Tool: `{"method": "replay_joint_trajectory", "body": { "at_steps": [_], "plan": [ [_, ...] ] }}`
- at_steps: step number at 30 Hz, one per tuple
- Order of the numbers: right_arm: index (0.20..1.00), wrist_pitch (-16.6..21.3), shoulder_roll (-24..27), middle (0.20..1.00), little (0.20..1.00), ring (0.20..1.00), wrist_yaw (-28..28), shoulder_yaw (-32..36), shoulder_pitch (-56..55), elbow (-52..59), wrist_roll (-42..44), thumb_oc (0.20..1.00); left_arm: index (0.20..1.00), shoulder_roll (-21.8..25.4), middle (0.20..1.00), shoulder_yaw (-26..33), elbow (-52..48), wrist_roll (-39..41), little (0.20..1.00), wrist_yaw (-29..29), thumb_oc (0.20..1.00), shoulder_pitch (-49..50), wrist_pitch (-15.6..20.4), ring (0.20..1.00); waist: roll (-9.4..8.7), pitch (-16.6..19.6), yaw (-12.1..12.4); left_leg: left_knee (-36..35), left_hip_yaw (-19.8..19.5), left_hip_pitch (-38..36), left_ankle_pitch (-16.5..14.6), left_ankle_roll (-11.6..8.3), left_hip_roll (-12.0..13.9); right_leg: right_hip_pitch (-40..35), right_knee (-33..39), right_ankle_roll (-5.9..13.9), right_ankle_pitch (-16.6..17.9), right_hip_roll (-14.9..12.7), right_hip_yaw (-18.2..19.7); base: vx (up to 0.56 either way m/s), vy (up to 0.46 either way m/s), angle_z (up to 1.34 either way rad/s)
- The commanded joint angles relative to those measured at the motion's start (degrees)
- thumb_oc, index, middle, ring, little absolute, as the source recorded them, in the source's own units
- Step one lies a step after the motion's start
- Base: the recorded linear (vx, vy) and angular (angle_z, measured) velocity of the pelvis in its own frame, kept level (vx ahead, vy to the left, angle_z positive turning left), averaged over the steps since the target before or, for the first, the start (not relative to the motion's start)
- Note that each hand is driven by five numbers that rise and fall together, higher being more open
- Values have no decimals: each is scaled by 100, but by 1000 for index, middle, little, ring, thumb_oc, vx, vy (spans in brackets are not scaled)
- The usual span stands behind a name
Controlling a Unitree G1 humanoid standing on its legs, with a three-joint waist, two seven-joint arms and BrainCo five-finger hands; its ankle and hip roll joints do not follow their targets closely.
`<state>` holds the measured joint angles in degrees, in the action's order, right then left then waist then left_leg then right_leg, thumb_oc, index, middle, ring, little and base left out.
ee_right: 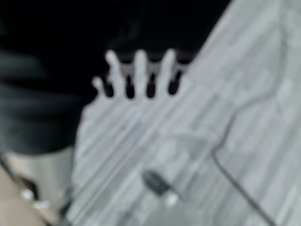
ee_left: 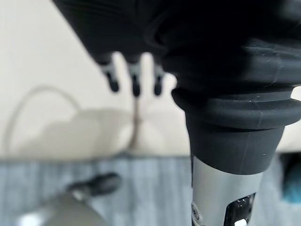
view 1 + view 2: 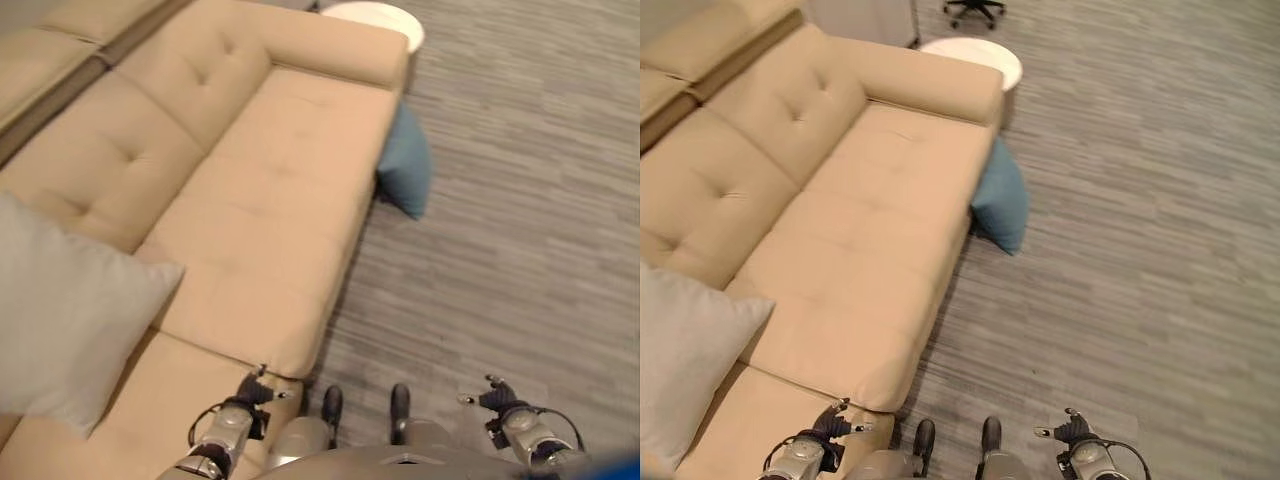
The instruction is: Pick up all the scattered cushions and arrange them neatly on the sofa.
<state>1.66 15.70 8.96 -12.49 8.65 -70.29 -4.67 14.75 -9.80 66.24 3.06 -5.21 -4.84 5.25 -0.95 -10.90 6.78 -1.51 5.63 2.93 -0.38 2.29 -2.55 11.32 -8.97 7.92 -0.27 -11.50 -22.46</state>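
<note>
Both hands low and empty; my left hand (image 3: 250, 392) hangs over the front edge of the beige sofa (image 3: 270, 200), fingers (image 2: 135, 84) straight and relaxed in the left wrist view, holding nothing; my right hand (image 3: 493, 396) hangs over the grey carpet floor (image 3: 520, 220), fingers (image 1: 140, 70) spread and straight in the right wrist view, likewise empty.

Task things: a blue cushion (image 3: 408, 165) on the floor, leaning against the sofa's front face below its armrest, well ahead of both hands and nearer the right one's side; a grey cushion (image 3: 65, 320) already on the sofa seat, propped toward the backrest, off to the outer side of my left hand. A white round table (image 3: 980, 55) stands past the armrest, beyond the blue cushion; an office chair base (image 3: 975, 10) further off.

Judgement: the blue cushion is the one left to collect; I must close the distance first.

Risks: the cushion is wedged tight to the sofa face, so a one-handed pinch on soft fabric may slip or only drag it along the floor; reaching low that far forward could upset my balance; stooping near the armrest could bring an arm against the sofa corner or the white table; a careless drop on the seat could leave it askew beside the grey one.
</note>
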Motion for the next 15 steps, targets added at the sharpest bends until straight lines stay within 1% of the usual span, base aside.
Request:
{"method": "replay_joint_trajectory", "body": {
  "at_steps": [1,2,3,6,8,9,10,11,12,13,14,15],
  "plan": [
    [1000,94,249,1000,1000,1000,47,-159,24,125,-32,1000,1000,95,1000,222,174,-98,1000,-78,1000,184,20,1000,-120,83,292,542,-589,-42,-654,-264,196,-436,8,130,-62,8,-637,105,-53,-87],
    [1000,98,239,1000,1000,1000,44,-163,11,122,-28,1000,1000,119,1000,262,194,-93,1000,-82,1000,200,24,1000,-126,83,304,506,-501,-118,-677,-263,227,-428,-110,140,-94,23,-733,93,-111,-66],
    [1000,92,253,1000,1000,1000,52,-144,14,125,9,1000,1000,124,1000,270,196,-82,1000,-82,1000,239,43,1000,-206,86,287,499,-348,-148,-609,-264,192,-499,151,75,-28,66,-745,25,-87,-75],
    [1000,113,269,1000,1000,1000,87,-166,16,115,26,1000,1000,92,1000,266,211,-84,1000,-85,1000,245,48,1000,-229,97,293,570,-302,-161,-637,-305,221,-569,332,42,-21,143,-666,98,-151,-45],
    [1000,138,287,1000,1000,1000,111,-154,2,138,67,1000,1000,66,1000,255,194,-26,1000,-86,1000,222,52,1000,-230,121,268,711,-296,-180,-706,-400,293,-623,487,-7,-28,246,-566,187,-207,-3],
    [1000,182,304,1000,1000,1000,149,-109,-14,144,171,1000,1000,26,1000,187,191,-49,1000,-80,1000,171,58,1000,-249,112,217,1160,-179,-52,-767,-560,455,-807,707,-65,-60,326,-608,172,-214,-7],
    [1000,182,305,1000,1000,1000,149,-109,-14,144,171,1000,1000,26,1000,187,191,-49,1000,-80,1000,171,58,1000,-247,113,215,1174,-182,-44,-774,-562,458,-807,710,-66,-59,330,-611,190,-291,0],
    [1000,195,321,1000,1000,1000,204,-85,7,129,256,1000,1000,-38,1000,120,163,-39,1000,-69,1000,125,45,1000,-252,38,196,2136,-108,318,-590,-689,686,-984,876,-213,-85,431,-643,88,-146,7],
    [1000,195,322,1000,1000,1000,204,-84,8,129,256,1000,1000,-39,1000,120,163,-38,1000,-69,1000,124,45,1000,-244,40,194,2161,-113,333,-602,-691,695,-984,880,-215,-83,440,-647,159,-224,14],
    [1000,175,322,1000,1000,1000,266,-105,27,121,272,1000,1000,-62,1000,73,133,-2,1000,-96,1000,100,33,1000,-244,-42,257,2803,-337,617,-399,-701,662,-1149,1029,-306,-135,545,-567,70,-79,7],
    [1000,175,322,1000,1000,1000,266,-104,27,121,272,1000,1000,-62,1000,72,133,-2,1000,-96,1000,99,33,1000,-241,-40,256,2816,-341,625,-405,-702,666,-1149,1030,-307,-134,550,-570,122,-103,-3],
    [1000,157,314,1000,1000,1000,261,-107,18,99,269,1000,1000,-72,1000,48,137,10,1000,-90,1000,89,34,1000,-259,-57,292,2930,-508,787,-442,-663,514,-1189,1095,-322,-145,585,-482,117,-44,-41]
  ]
}}
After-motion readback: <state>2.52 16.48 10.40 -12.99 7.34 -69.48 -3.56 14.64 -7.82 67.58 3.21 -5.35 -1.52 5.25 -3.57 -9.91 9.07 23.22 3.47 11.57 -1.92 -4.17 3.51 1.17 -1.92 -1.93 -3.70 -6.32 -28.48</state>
